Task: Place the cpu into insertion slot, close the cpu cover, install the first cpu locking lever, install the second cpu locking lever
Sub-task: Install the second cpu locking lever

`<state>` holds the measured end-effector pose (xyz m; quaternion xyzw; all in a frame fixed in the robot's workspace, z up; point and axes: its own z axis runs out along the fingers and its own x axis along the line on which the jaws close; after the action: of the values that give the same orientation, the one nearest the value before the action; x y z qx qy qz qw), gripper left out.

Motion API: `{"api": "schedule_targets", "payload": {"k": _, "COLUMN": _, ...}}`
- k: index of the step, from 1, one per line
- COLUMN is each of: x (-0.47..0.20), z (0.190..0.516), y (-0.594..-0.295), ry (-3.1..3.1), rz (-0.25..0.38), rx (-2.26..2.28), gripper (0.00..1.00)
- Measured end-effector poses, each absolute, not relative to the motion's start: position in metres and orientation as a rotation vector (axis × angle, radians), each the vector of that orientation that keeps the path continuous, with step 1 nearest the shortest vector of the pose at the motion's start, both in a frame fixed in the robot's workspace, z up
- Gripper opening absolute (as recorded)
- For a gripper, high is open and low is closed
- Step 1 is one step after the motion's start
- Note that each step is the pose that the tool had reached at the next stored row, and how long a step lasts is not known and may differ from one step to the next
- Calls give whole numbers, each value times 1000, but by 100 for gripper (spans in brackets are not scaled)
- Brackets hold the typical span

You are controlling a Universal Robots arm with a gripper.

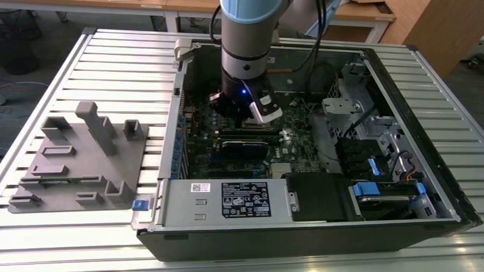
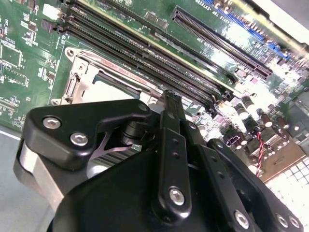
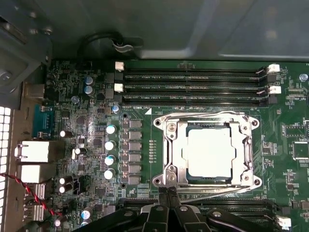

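In the first wrist view the cpu (image 3: 210, 152), with its silvery top, lies in the insertion slot (image 3: 170, 180) on the green motherboard. The cpu cover (image 3: 176, 147) lies flat around it. Thin wire levers run along two sides of the socket (image 3: 207, 115), (image 3: 217, 187). My gripper (image 3: 167, 192) is shut, its black fingertips pressed together at the socket's corner beside one lever's end. The second wrist view shows the fingers (image 2: 169, 145) meeting just above the socket frame (image 2: 79, 79). In the exterior view the gripper (image 1: 246, 120) hangs low inside the open computer case.
Long black memory slots (image 3: 193, 87) flank the socket on two sides. Capacitors (image 3: 110, 145) stand beside it. The case walls (image 1: 170, 141) and a drive cage (image 1: 378, 141) enclose the board. A power supply (image 1: 226, 198) sits at the front, and a grey fixture (image 1: 76, 164) lies on the exterior view's left.
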<state>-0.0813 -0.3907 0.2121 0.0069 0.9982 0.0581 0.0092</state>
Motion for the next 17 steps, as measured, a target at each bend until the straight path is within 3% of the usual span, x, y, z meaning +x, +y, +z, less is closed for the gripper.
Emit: {"api": "schedule_targets", "payload": {"k": 17, "x": -81, "z": 209, "y": -397, "ry": 3117, "rz": 186, "rx": 23, "gripper": 11}}
